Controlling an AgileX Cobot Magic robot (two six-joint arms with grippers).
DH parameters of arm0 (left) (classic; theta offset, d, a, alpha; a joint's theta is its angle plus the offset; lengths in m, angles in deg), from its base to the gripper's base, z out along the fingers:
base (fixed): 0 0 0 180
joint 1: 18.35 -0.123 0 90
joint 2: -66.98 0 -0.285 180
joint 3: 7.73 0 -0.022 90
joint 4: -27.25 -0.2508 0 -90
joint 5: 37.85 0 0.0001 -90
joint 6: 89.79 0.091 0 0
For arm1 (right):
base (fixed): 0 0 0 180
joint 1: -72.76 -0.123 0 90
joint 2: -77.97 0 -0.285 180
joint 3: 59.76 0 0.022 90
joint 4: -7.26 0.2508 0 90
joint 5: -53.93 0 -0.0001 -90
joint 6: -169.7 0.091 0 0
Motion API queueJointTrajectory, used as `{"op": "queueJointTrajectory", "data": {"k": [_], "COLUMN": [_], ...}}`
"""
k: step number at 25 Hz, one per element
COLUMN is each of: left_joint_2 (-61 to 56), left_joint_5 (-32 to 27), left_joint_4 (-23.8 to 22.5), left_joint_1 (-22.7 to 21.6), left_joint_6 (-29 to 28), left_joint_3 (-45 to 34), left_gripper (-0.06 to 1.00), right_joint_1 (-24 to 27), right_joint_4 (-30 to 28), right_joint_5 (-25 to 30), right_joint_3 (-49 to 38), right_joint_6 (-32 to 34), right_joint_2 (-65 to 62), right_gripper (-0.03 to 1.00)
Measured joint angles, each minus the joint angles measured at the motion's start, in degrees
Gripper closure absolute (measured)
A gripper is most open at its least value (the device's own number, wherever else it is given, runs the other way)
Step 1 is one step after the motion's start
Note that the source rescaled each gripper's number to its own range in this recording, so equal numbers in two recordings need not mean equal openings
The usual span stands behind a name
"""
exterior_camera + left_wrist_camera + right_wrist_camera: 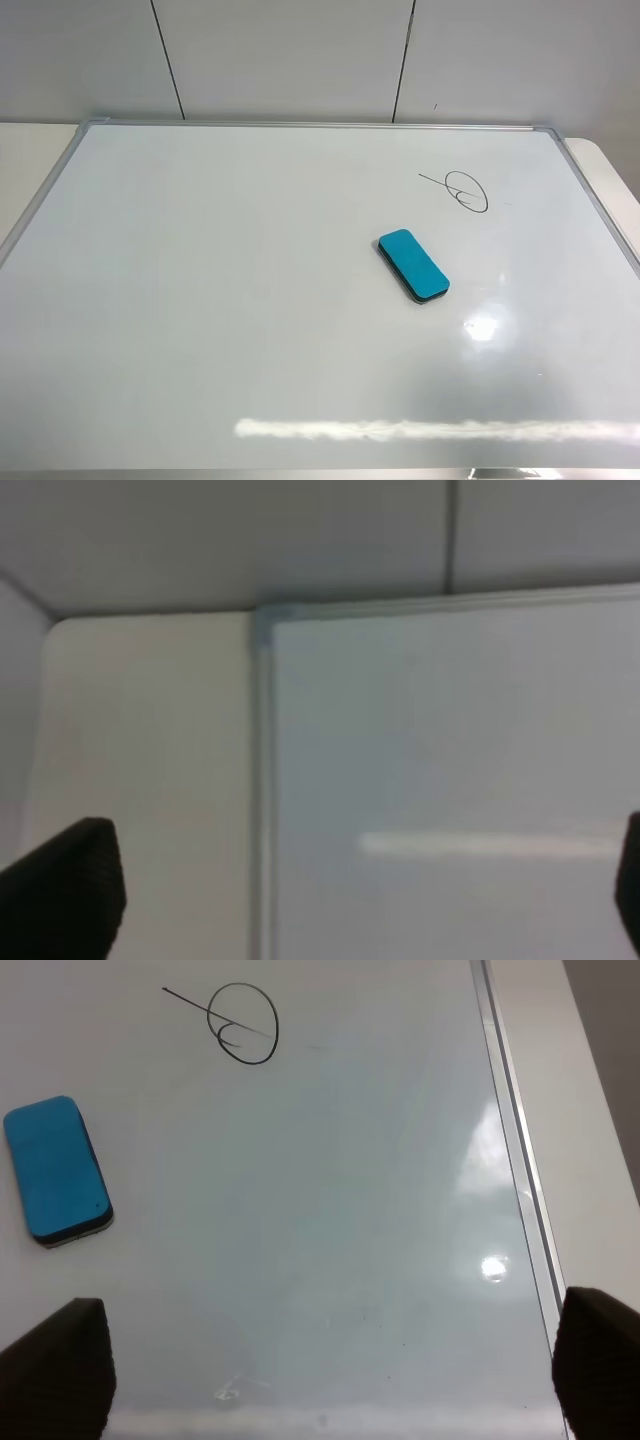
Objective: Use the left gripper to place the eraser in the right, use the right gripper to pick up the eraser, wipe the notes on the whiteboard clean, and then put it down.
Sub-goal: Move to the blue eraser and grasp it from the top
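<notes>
- The eraser (412, 265) lies flat on the whiteboard (200, 300), near the notes (462, 190) but apart from them.
- The right gripper (325, 1370) hangs over the board beside its right frame, jaws wide, holding nothing.
- The left gripper (345, 890) points towards the far left corner, jaws wide, empty.

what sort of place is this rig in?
Probably a lab test bench, not a classroom: the whiteboard lies flat on a pale table, bearing an eraser and one marker scribble, with a plain panelled wall behind.
</notes>
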Motion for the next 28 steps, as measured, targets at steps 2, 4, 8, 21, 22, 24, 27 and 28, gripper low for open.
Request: {"op": "queueJointTrajectory", "data": {"k": [2,4,8,21,22,24,27,28], "left_joint_2": [-3.88,-8.33,-20.03,-58.02,-60.04,-64.33,-68.94,-70.22], "left_joint_5": [-1.13,-1.16,0.47,-1.39,-1.39,-1.44,-1.56,-1.56], "left_joint_4": [-0.31,-0.95,-2.8,-5.69,-5.35,-4.6,-3.35,-2.78], "left_joint_1": [-4.24,-6.56,-6.75,-6.75,-6.75,-6.75,-6.75,-6.75], "left_joint_6": [0.04,0.04,-0.01,-0.96,-1.0,-1.26,-2.75,-2.95], "left_joint_3": [-0.16,-1.5,-7.34,-30.24,-31.93,-36.41,-43.89,-46.8], "left_gripper": [-0.06,-0.06,-0.06,-0.06,-0.06,-0.06,-0.06,-0.06], "right_joint_1": [0.0,0.0,0.0,0.0,0.0,0.0,0.0,0.0], "right_joint_4": [0.0,0.0,0.0,0.0,0.0,0.0,0.0,0.0], "right_joint_5": [0.0,0.0,0.0,0.0,0.0,0.0,0.0,0.0], "right_joint_3": [0.0,0.0,0.0,0.0,0.0,0.0,0.0,0.0], "right_joint_6": [0.0,0.0,0.0,0.0,0.0,0.0,0.0,0.0], "right_joint_2": [0.0,0.0,0.0,0.0,0.0,0.0,0.0,0.0], "right_gripper": [0.24,0.24,0.24,0.24,0.24,0.24,0.24,0.24]}}
